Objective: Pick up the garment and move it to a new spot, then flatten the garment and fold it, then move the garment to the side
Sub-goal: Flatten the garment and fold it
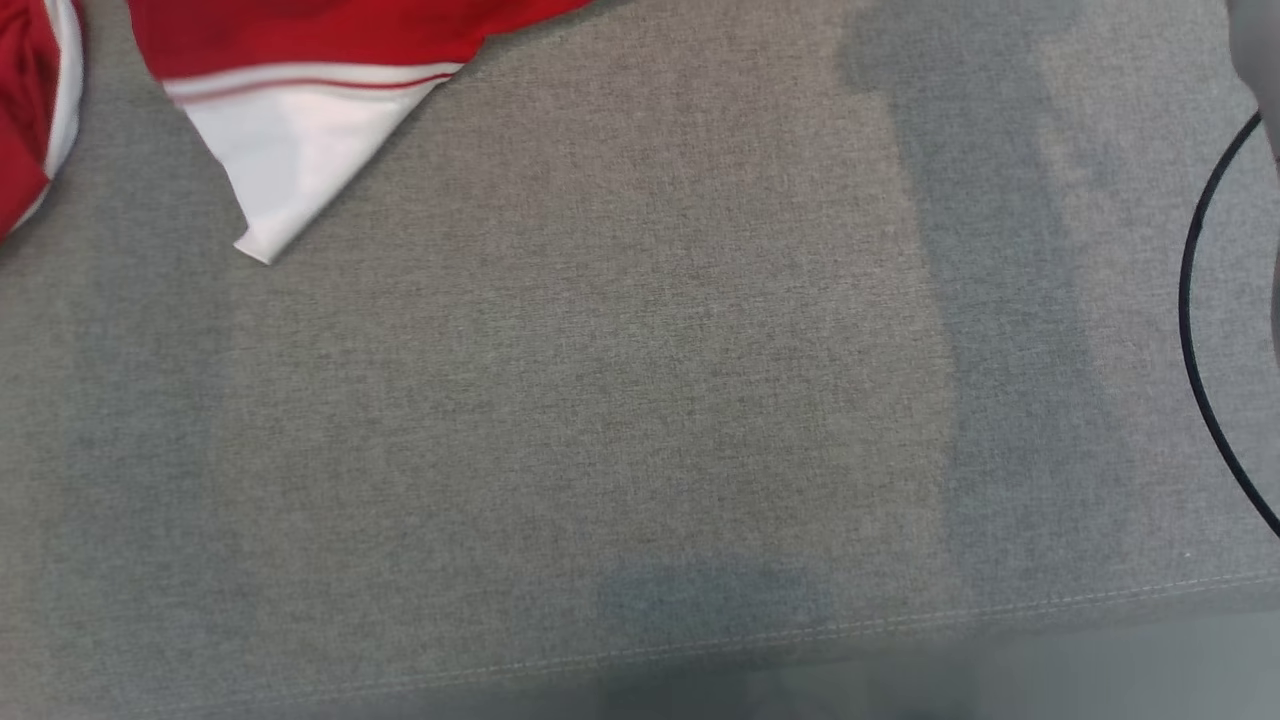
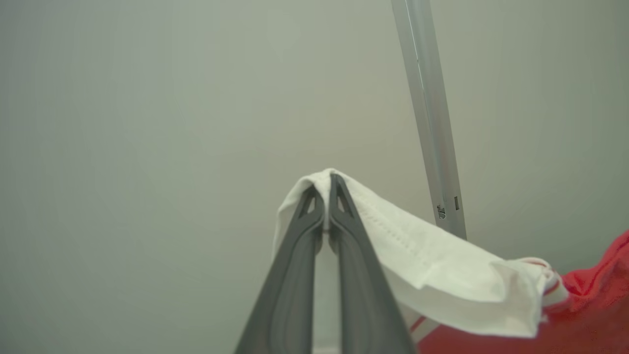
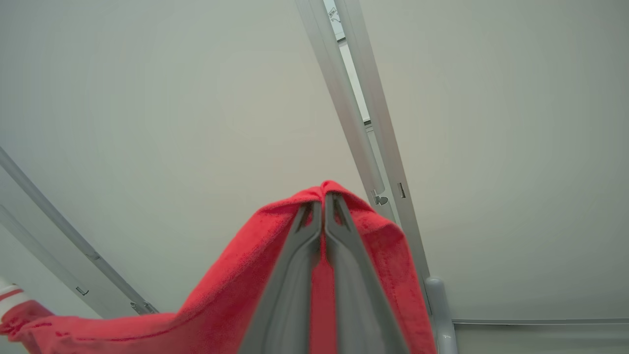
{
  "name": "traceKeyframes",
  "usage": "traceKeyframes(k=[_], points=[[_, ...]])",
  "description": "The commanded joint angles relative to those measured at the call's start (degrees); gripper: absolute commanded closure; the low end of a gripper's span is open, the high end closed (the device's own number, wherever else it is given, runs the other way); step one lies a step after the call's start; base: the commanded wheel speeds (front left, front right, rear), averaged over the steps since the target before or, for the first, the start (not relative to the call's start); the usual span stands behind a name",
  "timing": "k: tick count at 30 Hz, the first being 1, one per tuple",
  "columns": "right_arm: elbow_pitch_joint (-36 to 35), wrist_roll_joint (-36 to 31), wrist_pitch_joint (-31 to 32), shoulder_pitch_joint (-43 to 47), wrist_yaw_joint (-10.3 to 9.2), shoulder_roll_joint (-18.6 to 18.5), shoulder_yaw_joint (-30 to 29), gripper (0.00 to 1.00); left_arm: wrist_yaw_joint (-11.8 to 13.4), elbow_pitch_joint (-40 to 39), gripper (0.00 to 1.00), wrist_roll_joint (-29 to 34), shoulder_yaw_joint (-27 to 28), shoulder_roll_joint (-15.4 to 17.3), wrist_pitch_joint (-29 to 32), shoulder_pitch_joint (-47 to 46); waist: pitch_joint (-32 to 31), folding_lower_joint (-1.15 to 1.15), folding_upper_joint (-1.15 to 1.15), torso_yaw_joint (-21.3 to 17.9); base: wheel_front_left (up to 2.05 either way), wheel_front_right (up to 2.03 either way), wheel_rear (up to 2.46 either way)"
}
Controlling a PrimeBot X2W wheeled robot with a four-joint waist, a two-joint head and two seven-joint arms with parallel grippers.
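the garment (image 1: pixel 300 60), red with a white trim, hangs above the grey table (image 1: pixel 640 400). the left gripper (image 2: pixel 327 189) is pinched tight on its white edge, the right gripper (image 3: pixel 323 201) on red cloth. it looks soft, light and floppy; hems grip best.

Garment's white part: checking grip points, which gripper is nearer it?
Left. The left gripper is shut on the white part itself; the right gripper pinches red cloth, apart from it.

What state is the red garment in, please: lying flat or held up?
Held up: the left gripper is shut on the white edge of the garment, the right gripper on red cloth.
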Motion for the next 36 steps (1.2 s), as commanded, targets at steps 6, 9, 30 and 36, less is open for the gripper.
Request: traceKeyframes(k=[6, 9, 30, 36], points=[[8.2, -5.1, -4.6, -10.9, 0.01, 0.4, -1.1, 1.00, 0.1, 6.2, 1.00, 1.2, -2.8, 0.2, 0.4, -11.1, 2.7, -0.02, 0.00, -4.0, 0.00, 0.00, 0.00], [9.7, -6.9, -5.8, -14.3, 0.00, 0.8, -1.9, 1.00, 0.2, 8.6, 1.00, 0.9, -2.4, -1.1, 0.0, -15.9, 3.2, -0.02, 0.00, -4.7, 0.00, 0.00, 0.00], [4.5, -5.8, -8.6, -8.3, 0.00, 2.5, 3.3, 1.00, 0.6, 12.2, 1.00, -3.2, -0.5, -3.1, -12.9, -9.7, 7.5, -0.02, 0.00, -4.7, 0.00, 0.00, 0.00], [-0.3, -1.1, -9.7, 0.9, 0.00, 0.7, 6.6, 1.00, 1.2, 9.1, 1.00, -5.5, 1.9, -2.3, -14.6, -0.2, 4.8, -0.02, 0.00, -4.2, 0.00, 0.00, 0.00]])
